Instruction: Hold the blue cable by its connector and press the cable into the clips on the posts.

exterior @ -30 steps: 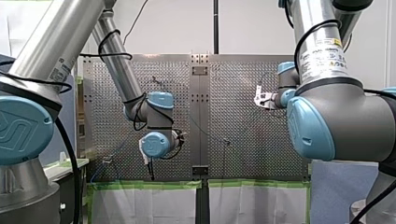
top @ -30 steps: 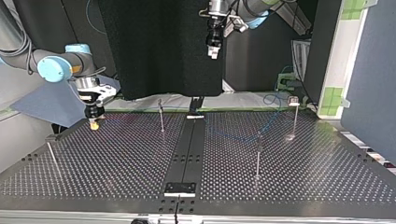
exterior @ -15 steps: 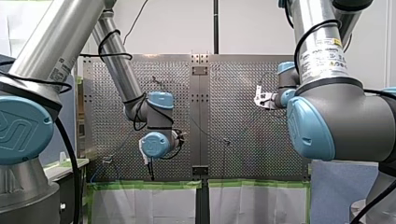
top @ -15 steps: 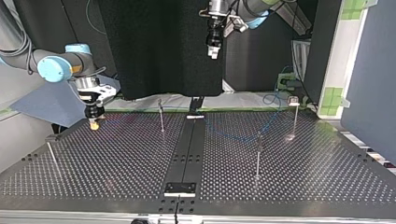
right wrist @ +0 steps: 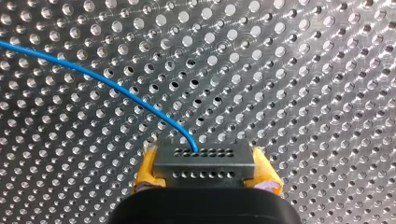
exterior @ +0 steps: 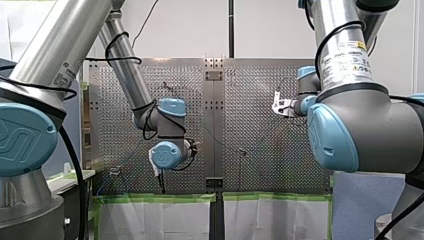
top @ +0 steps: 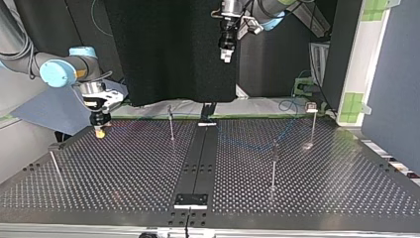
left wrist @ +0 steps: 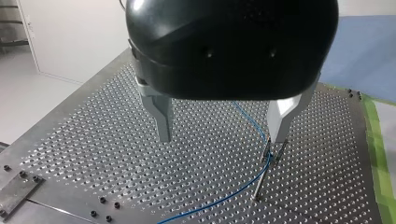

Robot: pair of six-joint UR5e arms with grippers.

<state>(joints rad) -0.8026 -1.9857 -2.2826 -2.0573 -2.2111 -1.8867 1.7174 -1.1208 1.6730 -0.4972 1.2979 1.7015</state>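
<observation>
Our right gripper (right wrist: 204, 164) is clamped on the connector (right wrist: 203, 154). Its yellow pads (right wrist: 148, 170) squeeze the dark block from both sides, so the blue cable (right wrist: 102, 81) leaves its front face freely and curves away low over the tabletop (top: 297, 198). Holding the block rather than the wire seems sensible to us, since the thin cable can then be steered and kept under light tension without being kinked. In the top view this gripper sits just above the tabletop's far edge, close to its left corner. That puts the held end out beyond the posts, so the wire can be laid across them. From there the cable is only faintly visible in the top view, running across the middle of the tabletop toward the right half. Our left gripper (left wrist: 222, 137) hangs well above the tabletop with its metal fingers (left wrist: 163, 116) spread apart and nothing between them. In its wrist view one finger lines up with a slim post (left wrist: 262, 175), and the cable passes at the clip (left wrist: 272, 151) on top of it. We cannot tell whether the wire is seated in the clip or merely resting against it. We judge that the left gripper is parked there with fingers spread, ready to come down and press the cable home. The main risk is slack at the connector end lifting the wire out of the clip.
</observation>
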